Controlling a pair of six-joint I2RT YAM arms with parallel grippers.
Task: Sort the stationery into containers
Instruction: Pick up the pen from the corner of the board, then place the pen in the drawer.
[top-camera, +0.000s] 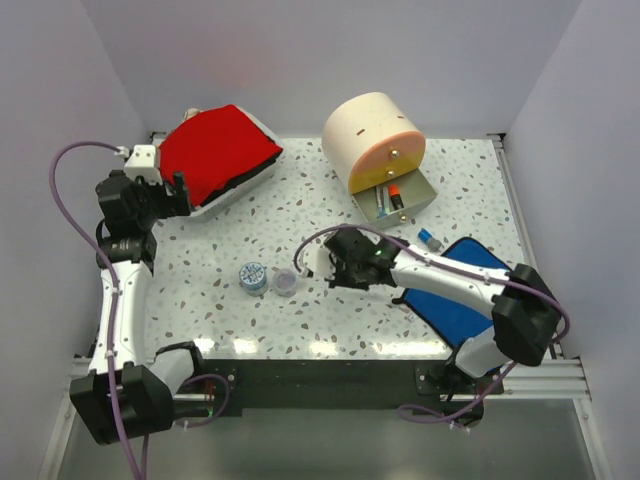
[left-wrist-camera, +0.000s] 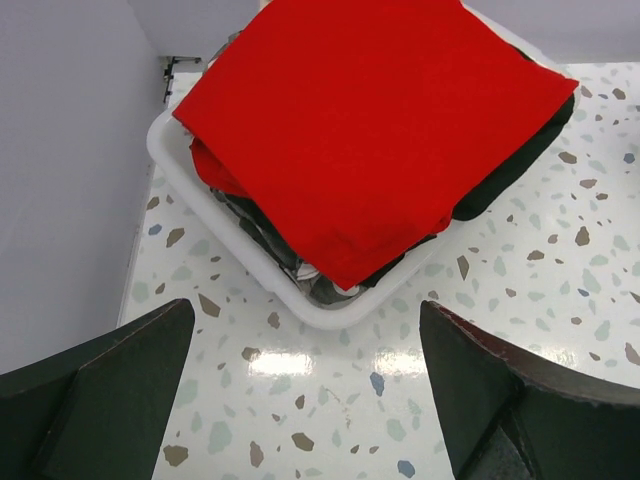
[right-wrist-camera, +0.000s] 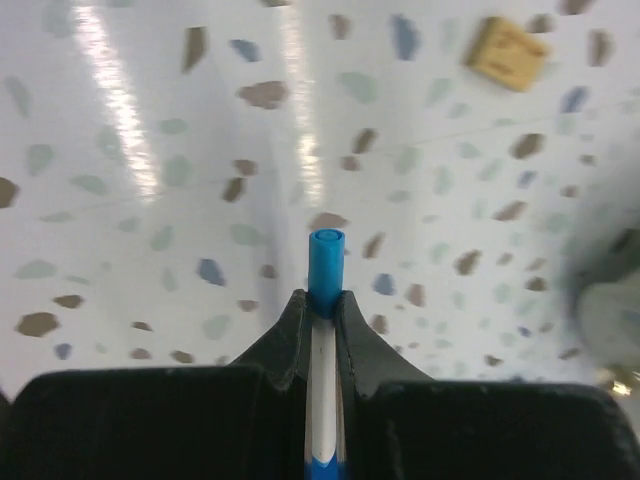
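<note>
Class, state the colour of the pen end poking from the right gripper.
Blue; the pen shows best in the right wrist view.

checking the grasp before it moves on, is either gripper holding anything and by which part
The right gripper pinches a blue and white pen just behind its blue end, which sticks out past it. The left gripper is open and holds nothing.

Left of the drum (top-camera: 373, 137) sits the case (top-camera: 215, 155), my left gripper (top-camera: 180, 195) just beside it. The drum's drawer (top-camera: 418, 200) juts in front, pens (top-camera: 390, 197) inside. Farther in front, leftward, lie two small round items (top-camera: 253, 277). My right gripper (top-camera: 325, 268), a pen (right-wrist-camera: 326, 265) in it, hangs between them and the cloth (top-camera: 452, 312), in front of the drum.
</note>
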